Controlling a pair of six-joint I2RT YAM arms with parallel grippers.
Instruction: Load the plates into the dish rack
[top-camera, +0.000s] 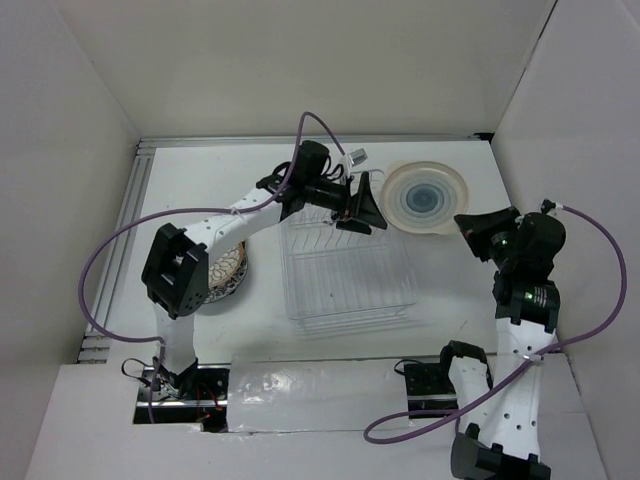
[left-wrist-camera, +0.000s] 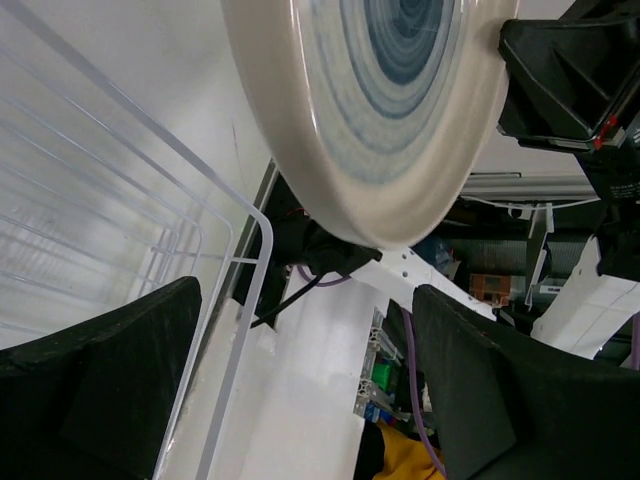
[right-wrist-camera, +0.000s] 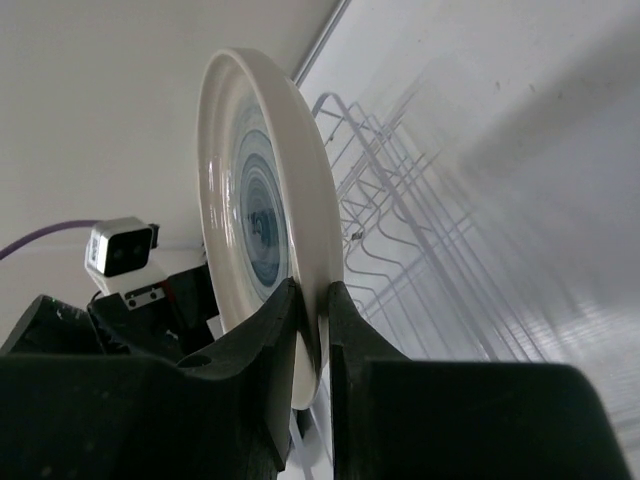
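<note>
Right gripper (right-wrist-camera: 310, 300) pinching cream plate (right-wrist-camera: 260, 200) rim, plate near flat — dish rack (top-camera: 348, 280) just to its left; left gripper (left-wrist-camera: 305, 300) spread, empty

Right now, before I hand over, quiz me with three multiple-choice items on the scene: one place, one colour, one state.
1. Where is the cream plate? A in the dish rack; B in the right gripper; C flat on the table.
2. Its rings are: A red; B green; C blue-grey.
3. The left gripper is: A open; B shut on the plate; C shut, empty.
Answers: B, the right wrist view shows its jaws pinching the rim; C, both wrist views show blue-grey rings; A, its jaws stand apart with nothing between them.
</note>
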